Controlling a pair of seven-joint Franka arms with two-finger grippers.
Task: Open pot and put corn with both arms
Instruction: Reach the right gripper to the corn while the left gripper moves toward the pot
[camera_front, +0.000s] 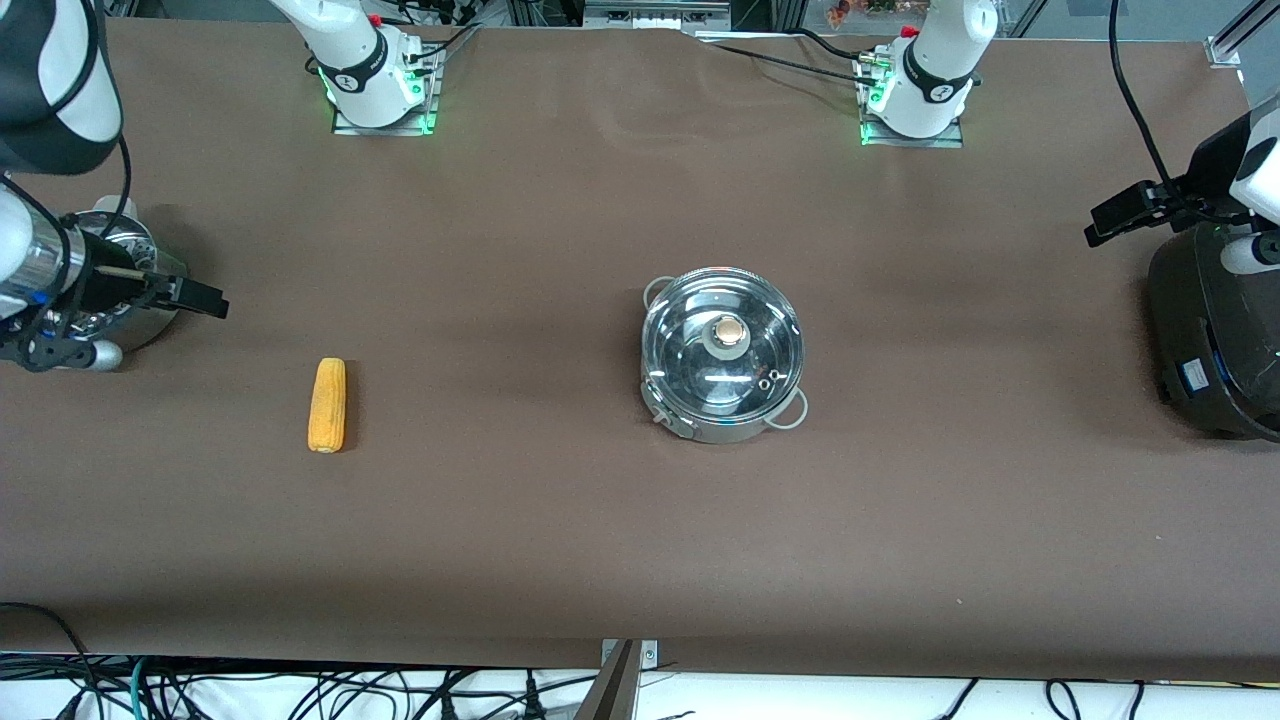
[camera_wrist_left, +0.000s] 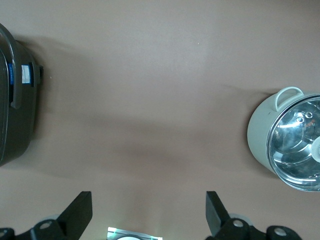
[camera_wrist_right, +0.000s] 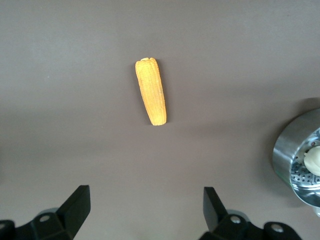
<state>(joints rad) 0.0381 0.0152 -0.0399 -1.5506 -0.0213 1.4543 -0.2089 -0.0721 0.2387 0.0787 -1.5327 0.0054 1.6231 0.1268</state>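
The steel pot (camera_front: 722, 360) stands mid-table with its glass lid (camera_front: 700, 350) on; the lid's tan knob (camera_front: 730, 330) points up. The corn (camera_front: 327, 404) lies flat on the brown table toward the right arm's end, apart from the pot. My right gripper (camera_wrist_right: 146, 195) hangs open and empty above the table, with the corn (camera_wrist_right: 151, 98) lying ahead of its fingers. My left gripper (camera_wrist_left: 148, 200) is also open and empty, up over bare table at the left arm's end. The pot (camera_wrist_left: 260, 135) shows at the edge of the left wrist view.
A steel steamer pot (camera_front: 135, 265) with a white bun (camera_wrist_right: 314, 160) sits under the right arm. A large black cooker (camera_front: 1215, 340) stands at the left arm's end of the table. Cables hang below the table's front edge.
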